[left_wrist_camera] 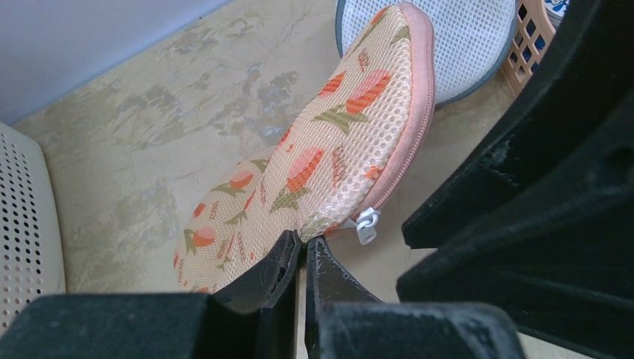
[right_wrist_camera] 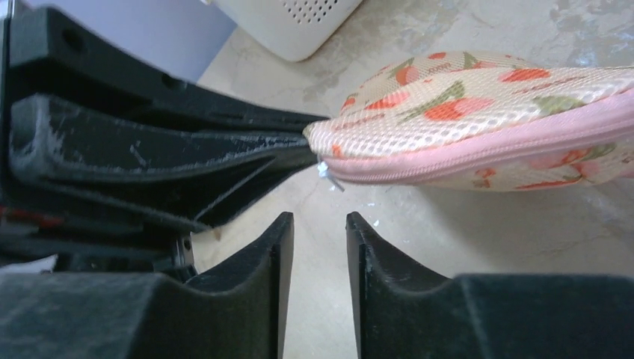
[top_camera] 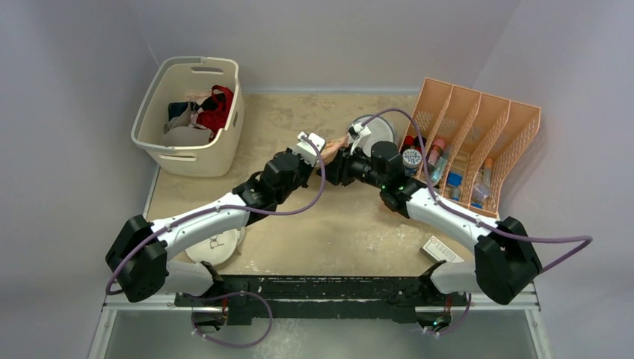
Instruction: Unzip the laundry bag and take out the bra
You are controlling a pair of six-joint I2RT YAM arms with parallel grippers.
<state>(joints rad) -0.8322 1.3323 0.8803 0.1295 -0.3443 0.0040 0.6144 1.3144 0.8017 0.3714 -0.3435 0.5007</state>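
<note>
left claw pinches the printed bag, right claw parted beside the zip

left claw (left_wrist_camera: 302, 245) is clamped tight on the near edge of the laundry bag (left_wrist_camera: 329, 142), its two black fingers pressed together over the mesh at the bottom centre of the left wrist view. the bag runs from there toward the upper right of that frame, flower print facing up and pink zip edging down its right side. its far lobe overlaps the round white mesh bag (left_wrist_camera: 467, 45) at the top. the white zip pull (left_wrist_camera: 366, 226) hangs just right of the pinched spot, and the zip looks closed along the stretch that shows.

right claw (right_wrist_camera: 319, 218) sits at the bottom centre of its own view, fingers a little apart with nothing between them, just below the zip pull.

from above, both claws meet a little above the middle of the sandy bench (top_camera: 336, 224). a white laundry basket (top_camera: 191, 161) stands at upper left, and an orange rack (top_camera: 516, 127) at upper right.
</note>
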